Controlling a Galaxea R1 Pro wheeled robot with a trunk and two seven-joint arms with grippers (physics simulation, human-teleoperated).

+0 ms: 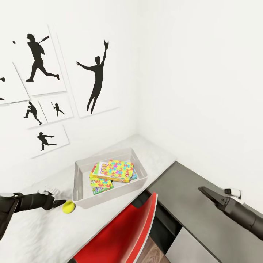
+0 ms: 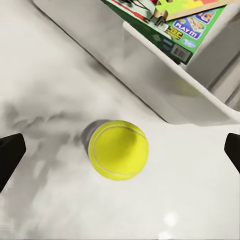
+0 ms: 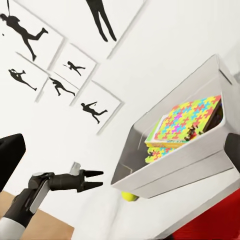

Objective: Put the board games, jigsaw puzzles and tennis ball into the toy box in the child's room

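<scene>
The tennis ball (image 1: 68,207) lies on the pale table (image 1: 157,153), just outside the near left corner of the toy box (image 1: 82,182). My left gripper (image 1: 61,204) is open right beside the ball; in the left wrist view the ball (image 2: 118,149) sits between the spread fingertips (image 2: 10,152), untouched. Inside the toy box a mosaic jigsaw puzzle (image 1: 117,170) lies on top, with a second mosaic one (image 1: 101,183) below it. A Skip-Bo board game (image 1: 103,167) and a blue one (image 1: 134,175) peek out underneath. My right gripper (image 1: 209,193) hovers open over the dark cabinet.
A red chair (image 1: 124,233) stands tucked at the table's front edge, below the toy box. The lower dark-grey-topped cabinet (image 1: 193,215) adjoins the table on the right. White walls close the corner behind, with baseball silhouette pictures (image 1: 96,73) on the left wall.
</scene>
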